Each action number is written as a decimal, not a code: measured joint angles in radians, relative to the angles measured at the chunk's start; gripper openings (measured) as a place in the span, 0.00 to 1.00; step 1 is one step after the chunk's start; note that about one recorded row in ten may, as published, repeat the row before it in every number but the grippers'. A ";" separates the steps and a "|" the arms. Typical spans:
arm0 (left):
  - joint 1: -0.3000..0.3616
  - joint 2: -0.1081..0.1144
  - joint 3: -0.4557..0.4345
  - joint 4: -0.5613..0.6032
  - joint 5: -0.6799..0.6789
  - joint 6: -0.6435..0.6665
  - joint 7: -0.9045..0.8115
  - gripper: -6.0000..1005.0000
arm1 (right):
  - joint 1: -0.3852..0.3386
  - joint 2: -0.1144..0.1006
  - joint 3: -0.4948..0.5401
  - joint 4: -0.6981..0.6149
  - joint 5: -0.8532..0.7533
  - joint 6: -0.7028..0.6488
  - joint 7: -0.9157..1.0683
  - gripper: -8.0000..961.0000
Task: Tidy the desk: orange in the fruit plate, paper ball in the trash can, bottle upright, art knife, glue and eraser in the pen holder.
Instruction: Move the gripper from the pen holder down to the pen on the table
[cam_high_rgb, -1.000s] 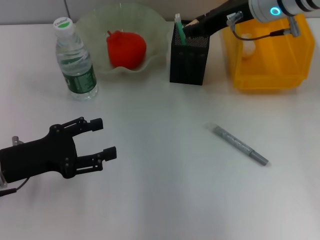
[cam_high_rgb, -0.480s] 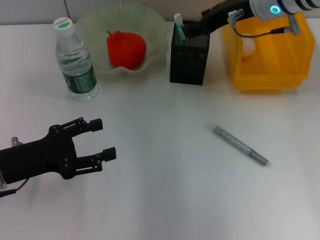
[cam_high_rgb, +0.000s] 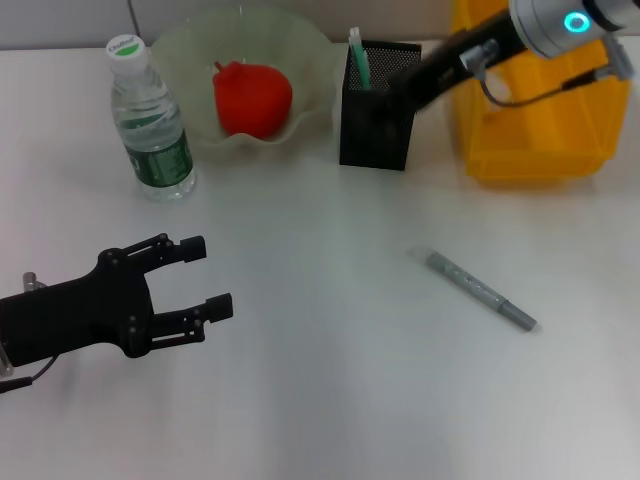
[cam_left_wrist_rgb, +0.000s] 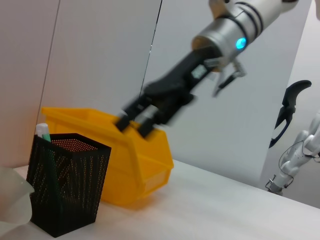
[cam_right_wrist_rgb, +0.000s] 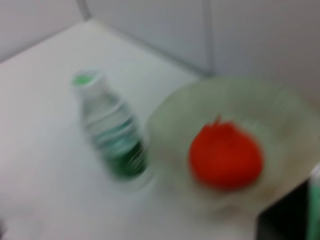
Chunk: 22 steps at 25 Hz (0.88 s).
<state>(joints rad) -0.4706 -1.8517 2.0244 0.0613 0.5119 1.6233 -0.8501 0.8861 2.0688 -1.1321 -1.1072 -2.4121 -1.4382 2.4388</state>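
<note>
The orange (cam_high_rgb: 252, 98) lies in the pale-green fruit plate (cam_high_rgb: 190, 45) at the back. To its left the bottle (cam_high_rgb: 150, 120) stands upright. The black mesh pen holder (cam_high_rgb: 372, 125) has a green-and-white stick (cam_high_rgb: 357, 62) standing in it. My right gripper (cam_high_rgb: 402, 85) hangs over the holder's right rim, in front of the yellow trash can (cam_high_rgb: 540, 140). In the left wrist view its fingers (cam_left_wrist_rgb: 122, 120) stand apart with nothing between them. A grey art knife (cam_high_rgb: 480, 290) lies on the table's right half. My left gripper (cam_high_rgb: 200, 275) rests open at front left. Paper ball and eraser are hidden.
The right wrist view shows the bottle (cam_right_wrist_rgb: 112, 135), the orange (cam_right_wrist_rgb: 225, 155) in the plate (cam_right_wrist_rgb: 165, 115) and a corner of the pen holder (cam_right_wrist_rgb: 285, 220). White table (cam_high_rgb: 320, 400) spreads between my left gripper and the knife.
My right gripper has drawn off the green-and-white stick and swung right and nearer, over the holder's right rim. The stick stays in the holder. The left arm has not moved.
</note>
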 joint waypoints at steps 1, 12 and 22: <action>0.000 0.000 0.000 0.000 0.000 0.000 0.000 0.85 | 0.010 -0.002 0.000 -0.009 -0.022 -0.050 0.018 0.78; 0.001 0.000 0.000 -0.001 0.000 0.000 0.003 0.85 | 0.056 0.009 -0.108 0.145 -0.230 -0.148 0.119 0.76; -0.001 -0.001 0.000 -0.001 0.000 -0.001 0.000 0.85 | 0.039 0.012 -0.208 0.237 -0.234 -0.060 0.113 0.75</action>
<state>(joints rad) -0.4716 -1.8530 2.0249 0.0601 0.5123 1.6228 -0.8502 0.9252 2.0806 -1.3404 -0.8700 -2.6463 -1.4987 2.5513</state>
